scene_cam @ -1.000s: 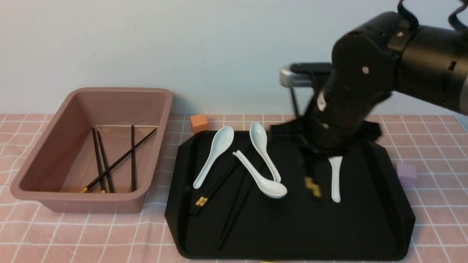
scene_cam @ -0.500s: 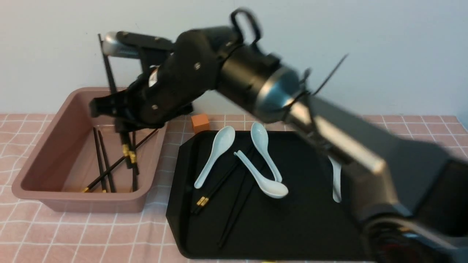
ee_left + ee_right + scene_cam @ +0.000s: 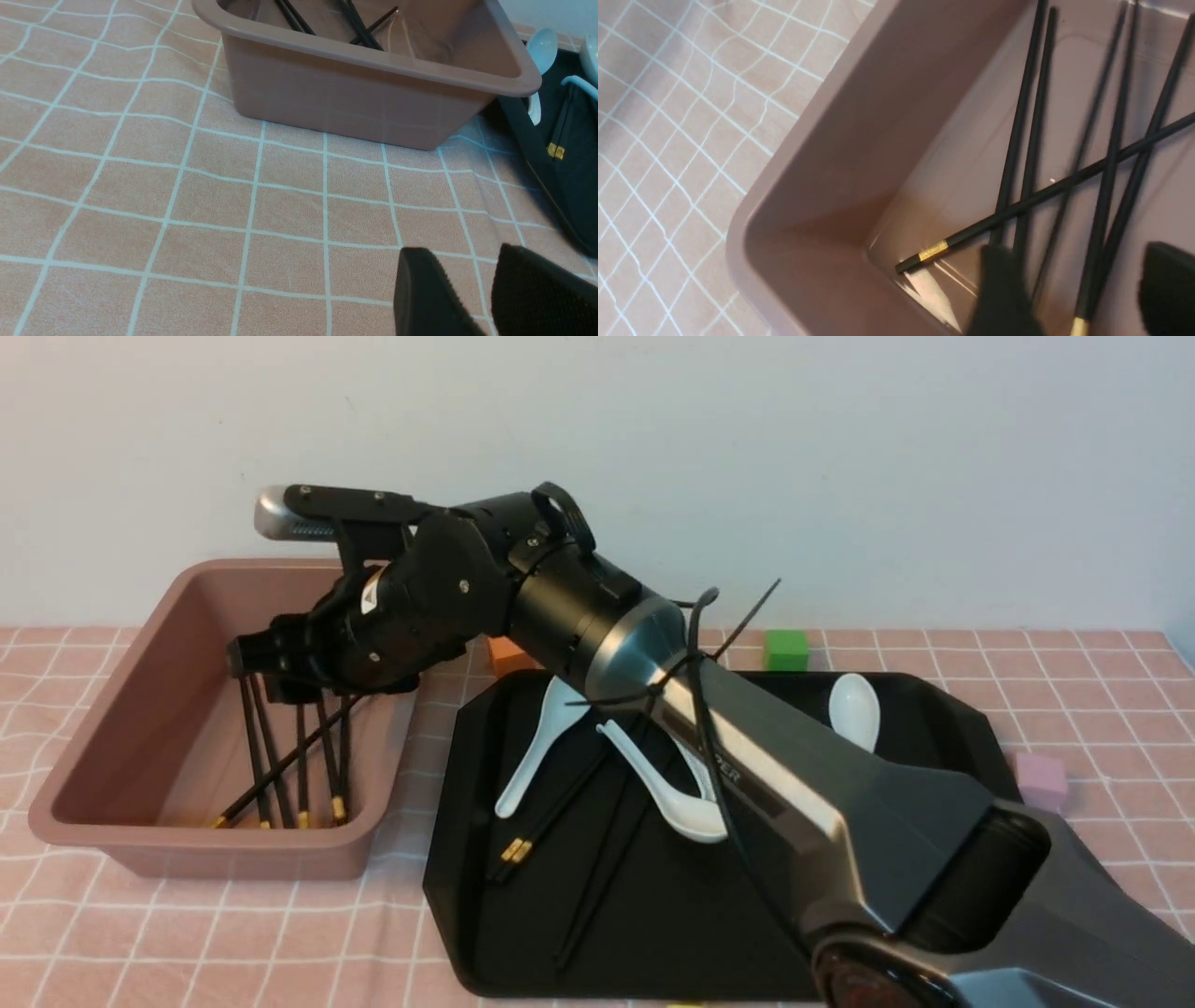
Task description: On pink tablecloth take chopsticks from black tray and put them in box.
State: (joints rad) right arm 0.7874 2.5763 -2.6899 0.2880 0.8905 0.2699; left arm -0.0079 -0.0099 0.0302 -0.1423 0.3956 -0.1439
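The right tool (image 3: 1078,275) is open over the inside of the box (image 3: 229,865), its fingers parted and gripping nothing. Loose chopsticks (image 3: 271,775) lie on the floor of the box, one slanting across the others. More chopsticks (image 3: 560,807) remain to the right of the box, in the black tray (image 3: 448,859), among white spoons (image 3: 653,784).

The step in hand looks like finishing a drop into the box. To do it well, the right tool should lift straight up with its fingers apart, so that neither finger drags a stick, and clear the box's rim before swinging right. For the next pick beyond the box, the banded pair seems the easier choice; the pair nearer the middle of the black tray runs close by a spoon, which could get nudged. A low grip across both sticks should keep them together.

The front view shows the fingertips at the tool's left end, whereas the right wrist view shows the gap between them and the sticks below. The left wrist view alone shows the left tool (image 3: 458,261), open and empty in front of the box, above the pink tablecloth (image 3: 289,210). Only the front view shows the green cube (image 3: 786,651), well right of the box behind the black tray.
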